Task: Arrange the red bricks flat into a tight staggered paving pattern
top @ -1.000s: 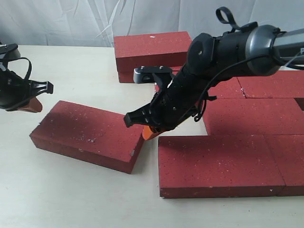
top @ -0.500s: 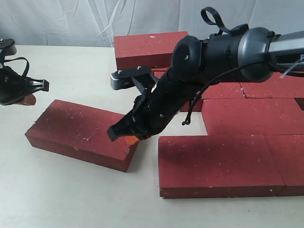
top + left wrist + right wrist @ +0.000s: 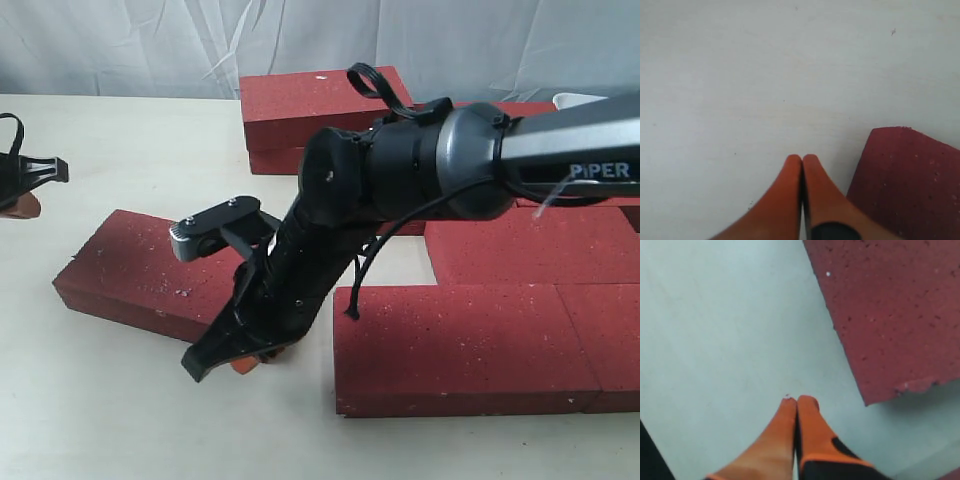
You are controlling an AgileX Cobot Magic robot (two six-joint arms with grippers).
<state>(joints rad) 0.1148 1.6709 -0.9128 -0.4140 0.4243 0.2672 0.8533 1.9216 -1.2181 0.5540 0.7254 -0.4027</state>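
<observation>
tips pressed together and empty, my right gripper [image 3: 797, 400] has swung to the near corner of the loose brick [image 3: 130, 265], nudging it slightly farther from the paved bricks [image 3: 460, 340], so i judge the gap isn't closing.

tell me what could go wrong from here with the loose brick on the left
1. The right gripper is shut, its tips low beside a near corner of the loose brick. A push there may spin the brick rather than slide it.
2. The brick lies angled to the laid bricks, so it could meet them corner first and leave a gap.
3. That corner looks chipped, and more knocks may crumble it.
</observation>
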